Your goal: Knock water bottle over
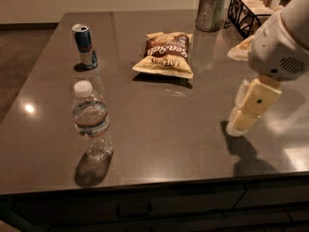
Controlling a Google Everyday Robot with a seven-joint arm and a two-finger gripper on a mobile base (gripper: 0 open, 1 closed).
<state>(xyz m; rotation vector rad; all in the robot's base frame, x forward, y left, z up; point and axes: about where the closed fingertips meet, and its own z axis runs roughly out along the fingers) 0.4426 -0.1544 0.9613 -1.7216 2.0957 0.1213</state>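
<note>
The water bottle [91,121] stands upright near the front left of the dark table [159,129]. It is clear and ribbed, with a white cap and a thin label band. My gripper [244,114] hangs at the right side of the table, low over the surface. It is far to the right of the bottle and touches nothing. Its cream fingers point down toward the table, and the white arm rises behind it to the upper right.
A blue-and-silver drink can [85,46] stands behind the bottle at the back left. A chip bag [164,54] lies flat in the middle. A metal cup [210,10] and a black wire basket [251,9] stand at the back right.
</note>
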